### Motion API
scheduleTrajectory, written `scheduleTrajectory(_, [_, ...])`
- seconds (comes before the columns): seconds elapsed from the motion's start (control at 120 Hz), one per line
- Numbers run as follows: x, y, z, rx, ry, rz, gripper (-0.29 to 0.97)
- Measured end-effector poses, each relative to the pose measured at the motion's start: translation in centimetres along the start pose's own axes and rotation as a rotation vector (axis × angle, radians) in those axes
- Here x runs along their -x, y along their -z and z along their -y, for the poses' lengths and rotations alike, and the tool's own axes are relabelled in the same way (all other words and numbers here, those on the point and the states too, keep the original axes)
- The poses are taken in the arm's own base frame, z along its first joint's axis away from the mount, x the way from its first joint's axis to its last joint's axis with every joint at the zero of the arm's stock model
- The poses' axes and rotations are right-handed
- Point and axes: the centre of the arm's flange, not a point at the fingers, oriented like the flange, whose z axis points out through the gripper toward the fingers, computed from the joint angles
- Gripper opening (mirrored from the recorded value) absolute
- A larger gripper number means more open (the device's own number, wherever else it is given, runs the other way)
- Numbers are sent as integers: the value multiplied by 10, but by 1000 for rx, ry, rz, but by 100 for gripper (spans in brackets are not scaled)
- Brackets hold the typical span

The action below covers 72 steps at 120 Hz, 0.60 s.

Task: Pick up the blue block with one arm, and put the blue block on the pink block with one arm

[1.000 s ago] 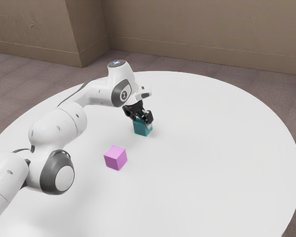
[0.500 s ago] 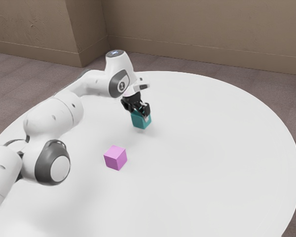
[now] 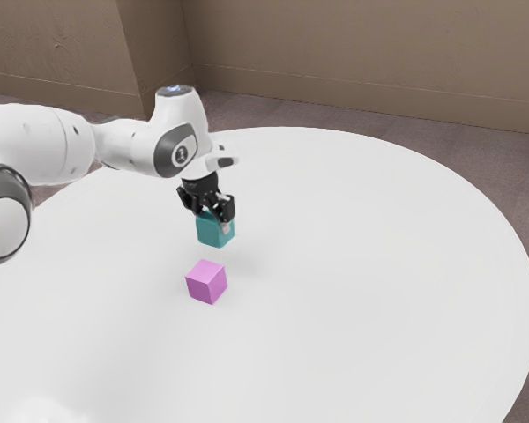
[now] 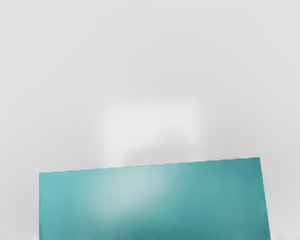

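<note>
Two jaws pinch the blue block (image 3: 215,232) from opposite sides, holding it just off the white counter (image 3: 379,264), near the pink block (image 3: 205,281) but apart from it.

blocks: 2 total, both cubes, one of each colour
blue block (image 3: 215,233): 1, teal-blue shade
pink block (image 3: 205,281): 1
blocks resting on counter: 1, the pink one
blocks held off counter: 1, the blue one
counter (image 3: 379,264): 1, round, white
robot arm (image 3: 115,145): 1
claw (image 3: 213,214): 1, black, two fingers
</note>
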Motion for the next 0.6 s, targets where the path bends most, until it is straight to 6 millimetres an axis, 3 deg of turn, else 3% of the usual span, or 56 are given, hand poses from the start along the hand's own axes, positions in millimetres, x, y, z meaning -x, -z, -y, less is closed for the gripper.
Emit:
scheduleTrajectory(0.158, [37, -5, 0, -11, 22, -63, 32])
scheduleTrajectory(0.425, [62, 2, -12, -17, 36, -140, 32])
scheduleTrajectory(0.6, [91, 0, -16, -15, 52, -125, 34])
